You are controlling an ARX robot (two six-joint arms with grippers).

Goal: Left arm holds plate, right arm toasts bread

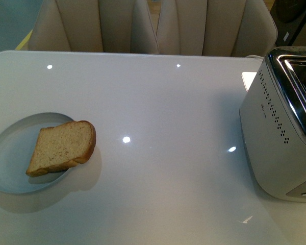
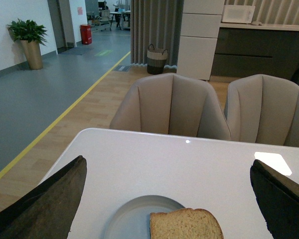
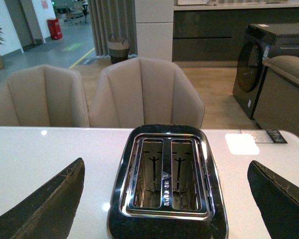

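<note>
A slice of light brown bread (image 1: 62, 148) lies on a pale blue-grey plate (image 1: 10, 163) at the table's left, its rounded end hanging over the plate's right rim. In the left wrist view the bread (image 2: 186, 225) and the plate (image 2: 129, 219) sit between the wide-open jaws of my left gripper (image 2: 169, 209), which is empty. A silver two-slot toaster (image 1: 283, 122) stands at the table's right edge. In the right wrist view its empty slots (image 3: 164, 172) lie between the wide-open jaws of my right gripper (image 3: 164, 209), also empty. Neither arm shows in the front view.
The white glossy table (image 1: 158, 127) carries only the plate and toaster. Beige chairs (image 1: 153, 25) stand along its far edge. A white patch of reflected light shows beside the toaster at the far right.
</note>
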